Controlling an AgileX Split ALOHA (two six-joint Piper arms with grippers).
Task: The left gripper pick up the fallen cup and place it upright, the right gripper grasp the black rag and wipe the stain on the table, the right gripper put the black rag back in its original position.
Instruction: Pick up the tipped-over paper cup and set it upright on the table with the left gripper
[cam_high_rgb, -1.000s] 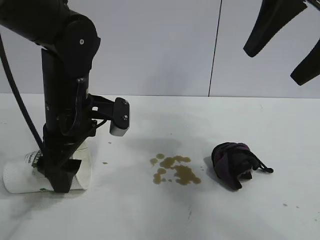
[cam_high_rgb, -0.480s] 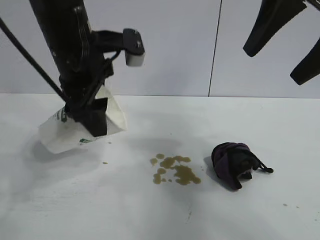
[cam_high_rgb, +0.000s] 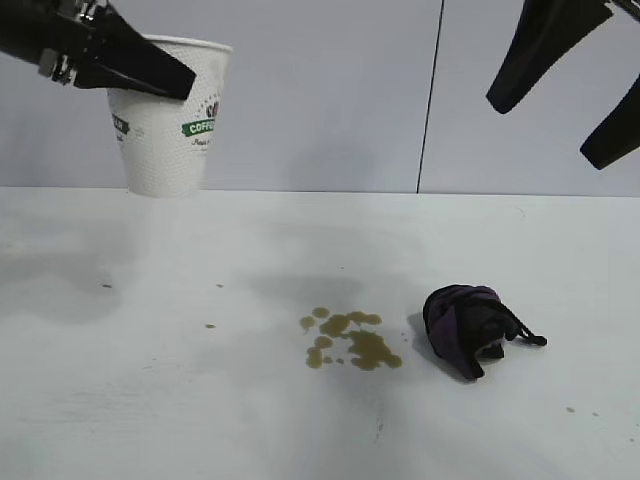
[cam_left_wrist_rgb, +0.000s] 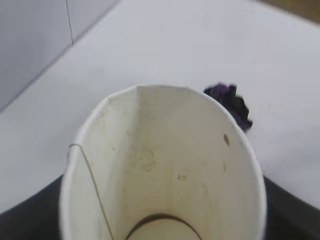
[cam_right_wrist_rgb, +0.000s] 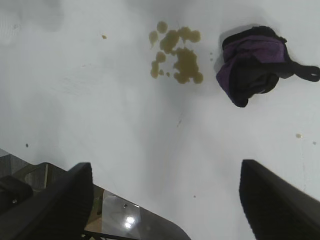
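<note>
The table (cam_high_rgb: 150, 400) isn't wiped yet. The cup (cam_high_rgb: 170, 120) is off it, mouth up, up at about 10 o'clock in the front view, with the left gripper (cam_high_rgb: 150, 72) clamped on its rim, so it's only half done since it needs setting down upright. The right gripper (cam_high_rgb: 565, 90) hangs at 2 o'clock, fingers apart, holding nothing. The black rag (cam_high_rgb: 468, 328) sits untouched at 4 o'clock, just beside the stain (cam_high_rgb: 350, 340).
</note>
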